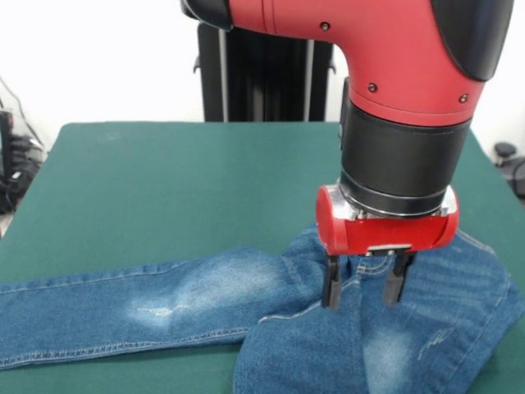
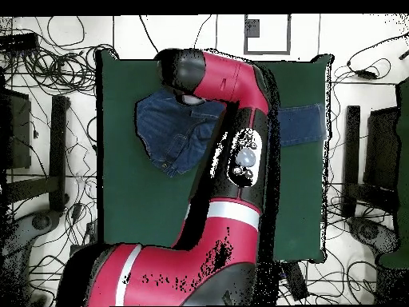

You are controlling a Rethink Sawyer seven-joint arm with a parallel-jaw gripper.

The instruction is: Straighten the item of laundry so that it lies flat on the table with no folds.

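**Two cameras on my table**

One camera sits low and close across the table (image 1: 164, 189), facing me, so my gripper (image 1: 367, 283) and the jeans (image 1: 205, 300) fill its lower half. The other hangs high overhead, looking straight down on the whole table (image 2: 152, 216), my arm (image 2: 232, 160) included. Both share the jeans (image 2: 172, 132).

The jeans (image 1: 246, 304) are coarse blue denim, faded whitish in patches, with tan stitching. The worktop (image 1: 164, 189) has a matt dark green cloth cover. The arm (image 1: 361, 41) has glossy red plastic shells and matt black sections.
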